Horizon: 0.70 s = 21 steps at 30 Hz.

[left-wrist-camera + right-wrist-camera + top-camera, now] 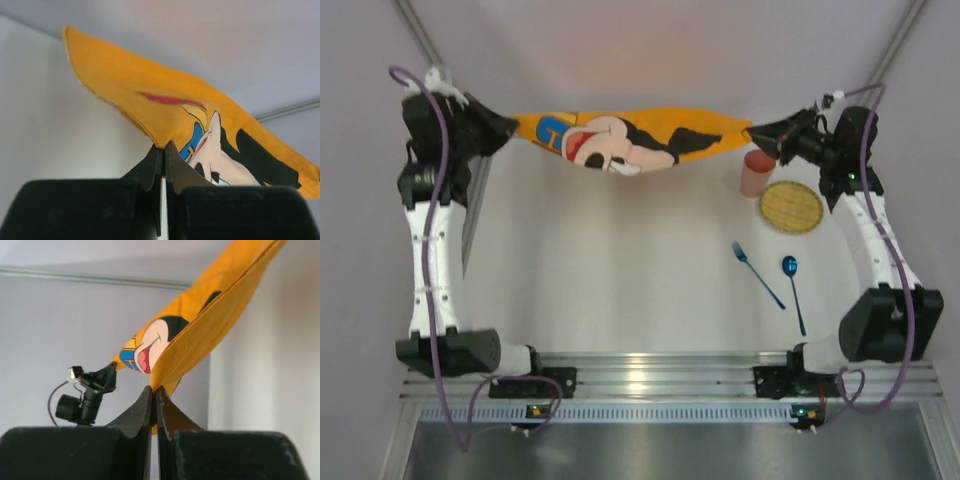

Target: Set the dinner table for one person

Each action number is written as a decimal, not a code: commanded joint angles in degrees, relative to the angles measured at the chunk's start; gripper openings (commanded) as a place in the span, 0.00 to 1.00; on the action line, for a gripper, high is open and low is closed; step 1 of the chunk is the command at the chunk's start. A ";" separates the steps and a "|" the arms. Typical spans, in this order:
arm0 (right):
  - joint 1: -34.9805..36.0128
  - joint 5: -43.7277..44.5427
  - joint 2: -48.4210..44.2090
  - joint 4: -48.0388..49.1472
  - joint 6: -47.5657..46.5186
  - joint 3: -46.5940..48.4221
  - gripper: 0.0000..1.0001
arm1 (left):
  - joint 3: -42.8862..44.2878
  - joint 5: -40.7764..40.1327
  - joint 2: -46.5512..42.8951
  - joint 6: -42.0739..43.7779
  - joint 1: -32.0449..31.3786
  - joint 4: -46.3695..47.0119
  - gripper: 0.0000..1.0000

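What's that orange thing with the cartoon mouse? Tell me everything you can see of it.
It is an orange cloth, thin soft fabric with a pale stitched edge, printed with a laughing cartoon mouse: black ears, cream face, red mouth, plus a blue patch. It hangs stretched above the far side of the white table, sagging in the middle. The left gripper pinches one end and the right gripper the other. Nothing else seems to touch it.

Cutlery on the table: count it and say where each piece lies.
2. A blue fork lies on the right of the table; a blue spoon lies right of it, not touching. The hanging cloth could hide more.
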 commanded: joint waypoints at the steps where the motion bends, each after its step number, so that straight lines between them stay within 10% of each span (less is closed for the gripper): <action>1: 5.15 4.89 -8.80 -11.24 -17.43 -15.91 0.00 | -24.90 -1.52 -10.12 2.16 -0.21 2.83 0.00; 5: 7.82 4.71 -7.87 -0.79 -16.38 -36.42 0.00 | -46.90 -3.28 -20.07 1.10 -0.39 5.56 0.00; 9: 10.28 6.01 -0.31 -11.35 -27.52 -36.55 0.00 | -58.60 -5.91 -18.77 1.10 -0.21 2.94 0.00; 21: 9.05 14.38 3.56 -28.17 -42.29 -35.31 0.07 | -59.51 -16.19 -19.91 2.06 -0.21 -4.90 0.00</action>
